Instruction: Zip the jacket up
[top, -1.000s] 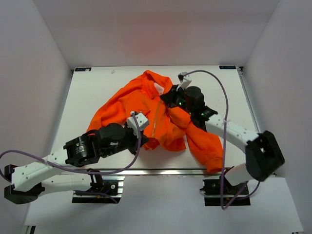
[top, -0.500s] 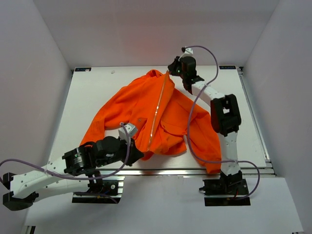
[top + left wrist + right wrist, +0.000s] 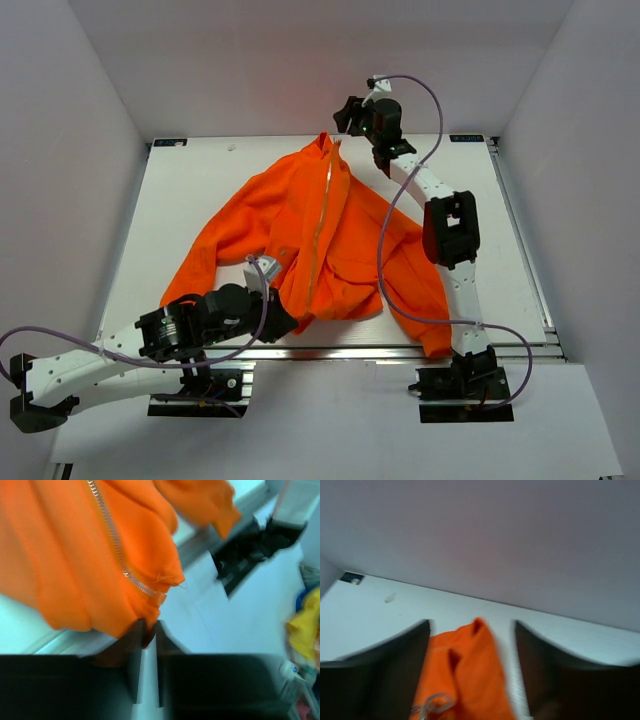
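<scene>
Overhead view: orange jacket (image 3: 290,220) lying front-up on the white table (image 3: 190,180), collar (image 3: 325,150) at the far edge, hem (image 3: 330,305) near the front rail; pale zipper (image 3: 320,225) running as 1 line from collar to hem, the 2 front panels meeting along it; 1 sleeve (image 3: 205,255) spread to the left, the other (image 3: 415,290) to the right, its cuff (image 3: 437,345) at the near edge. Left gripper (image 3: 285,320) at the hem, at the zipper's lower end; left wrist view: its 2 fingers (image 3: 131,645) almost together, a fold of hem pinched between the tips. Right gripper (image 3: 345,112) raised above and beyond the collar, against the back wall (image 3: 250,60); right wrist view: its 2 fingers (image 3: 395,665) wide apart, nothing between them, the collar below, blurred.
</scene>
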You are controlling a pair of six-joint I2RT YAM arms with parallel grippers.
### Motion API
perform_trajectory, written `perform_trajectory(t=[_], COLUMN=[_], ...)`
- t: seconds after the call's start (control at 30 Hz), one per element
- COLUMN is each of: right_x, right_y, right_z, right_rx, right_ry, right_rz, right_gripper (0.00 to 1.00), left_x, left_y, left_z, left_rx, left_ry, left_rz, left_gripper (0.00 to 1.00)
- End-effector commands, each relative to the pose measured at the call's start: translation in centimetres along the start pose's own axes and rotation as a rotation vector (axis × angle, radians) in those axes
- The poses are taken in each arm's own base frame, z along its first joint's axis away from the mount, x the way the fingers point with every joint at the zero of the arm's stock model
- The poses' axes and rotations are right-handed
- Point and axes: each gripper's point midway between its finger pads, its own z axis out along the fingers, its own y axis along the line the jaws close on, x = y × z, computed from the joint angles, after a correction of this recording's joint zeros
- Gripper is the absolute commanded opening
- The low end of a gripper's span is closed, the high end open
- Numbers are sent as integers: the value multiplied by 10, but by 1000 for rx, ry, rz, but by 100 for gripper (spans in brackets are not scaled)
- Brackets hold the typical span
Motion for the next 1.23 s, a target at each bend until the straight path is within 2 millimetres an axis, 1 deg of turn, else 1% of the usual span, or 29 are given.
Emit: perform_trajectory(t=[0.0, 0.03, 0.07, 0.1, 0.13, 0.17, 0.23, 0.27, 0.3, 0.33, 0.37, 0.4, 0.43, 0.47, 0.5, 0.57, 0.6, 0.67, 0.7, 0.73, 0.77, 0.8, 0.83, 0.87, 0.9, 0.93, 1.03, 1.07, 1.2], right_x=[-104, -85, -87, -104, -93, -107, -111, -92, -108, -106, -74, -87, -78, -49, -53, -43, -30, -20, -14, -4, -6, -3, 12, 14, 9, 19, 16, 20, 18], right_y=[-13, -15, -11, -3, -7, -3, -5, -24, -23, -34, -46, -53, -58, -69, -68, -81, -84, -82, -79, -77, -74, -74, -75, -73, -69, -68, -60, -58, -51], right_z=[-29, -34, -41, -56, -62, -77, -95, -107, -127, -140, -158, -181, -194, -211, -234, -263, -288, -309, -325, -337, -348, -357, -368, -374, -382, -388, -400, -404, -410], right_rx=[2, -2, -7, -12, 9, 24, 68, 162, 200, 244, 290, 317, 335, 371, 391, 440, 465, 475, 481, 497, 518, 538, 566, 573, 565, 563, 543, 534, 495], right_ry=[-203, -155, -147, -161, -122, -121, -98, -30, -36, -11, 103, 99, 132, 200, 200, 209, 213, 214, 216, 256, 249, 261, 304, 305, 282, 299, 250, 226, 180], right_rz=[-123, -112, -110, -122, -114, -115, -93, -57, -24, 47, 85, 115, 147, 175, 195, 232, 245, 257, 259, 270, 284, 294, 309, 310, 305, 308, 315, 322, 320], right_gripper=[87, 89, 89, 89, 89, 89, 89, 89, 89, 89, 89, 89, 89, 89, 89, 89, 89, 89, 89, 89, 89, 89, 89, 89, 89, 89, 89, 90, 90], left_x=[31, 29, 24, 23, 19, 13, 2, -18, -21, -29, -40, -49, -56, -66, -75, -92, -107, -127, -131, -140, -164, -169, -178, -182, -188, -197, -214, -218, -215], left_y=[-14, -13, -15, -13, -13, -11, 1, 25, 42, 49, 57, 55, 54, 56, 53, 50, 48, 51, 40, 45, 72, 86, 115, 134, 148, 167, 192, 189, 194], left_z=[-17, -19, -21, -22, -23, -25, -27, -28, -37, -40, -44, -45, -45, -46, -45, -42, -39, -30, -15, -5, 8, 15, 12, 15, 11, 3, -9, -8, -24], left_rx=[66, 49, 47, 34, 28, 9, -75, -216, -315, -361, -403, -392, -390, -411, -407, -458, -513, -581, -531, -535, -591, -603, -666, -727, -764, -786, -751, -707, -738], left_ry=[177, 172, 161, 159, 147, 118, 58, -64, -95, -152, -216, -256, -289, -339, -373, -411, -431, -420, -347, -293, -297, -268, -276, -273, -285, -303, -363, -369, -409], left_rz=[-32, -41, -44, -46, -55, -70, -134, -186, -229, -305, -310, -320, -334, -333, -340, -306, -254, -199, -200, -152, -208, -216, -251, -275, -299, -334, -401, -412, -386], left_gripper=[34, 79, 98, 98, 98, 98, 98, 98, 98, 98, 98, 98, 98, 98, 98, 98, 98, 98, 98, 98, 98, 98, 98, 98, 98, 98, 98, 98, 98])
